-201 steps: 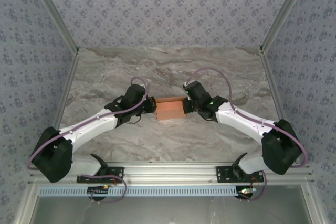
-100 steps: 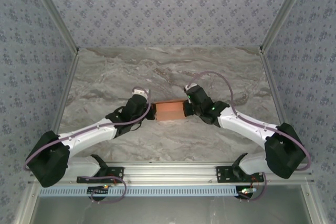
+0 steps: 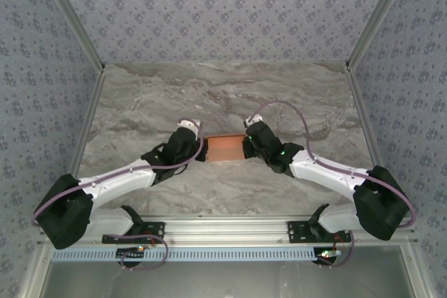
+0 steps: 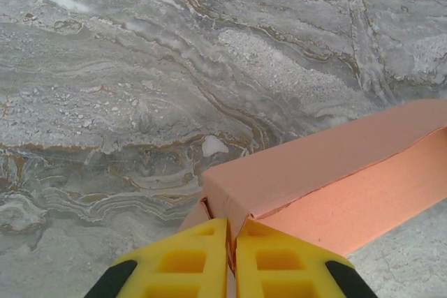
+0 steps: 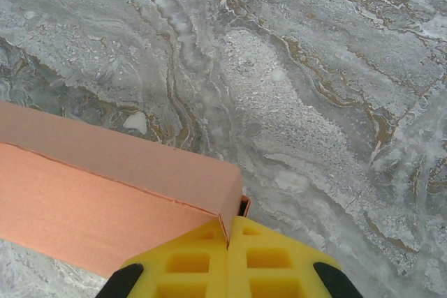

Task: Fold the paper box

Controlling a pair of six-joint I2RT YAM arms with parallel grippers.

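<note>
Left gripper point(image 4: 231, 232) is closed, with an end flap of the paper box point(image 4: 328, 165) pinched between its pads. The right gripper point(image 5: 229, 232) is likewise clamped on the opposite end corner. The box lies mid-worktop point(image 3: 209, 88), between the arms. The body is judged formed, though a long seam gapes slightly and the ends seem left to tuck. No obstacle is seen nearby.

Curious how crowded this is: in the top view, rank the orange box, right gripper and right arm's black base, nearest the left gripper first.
From the left gripper:
1. Paper box, touching, to its right.
2. Right gripper, at the box's far end.
3. Right arm's black base, near-right corner.
</note>
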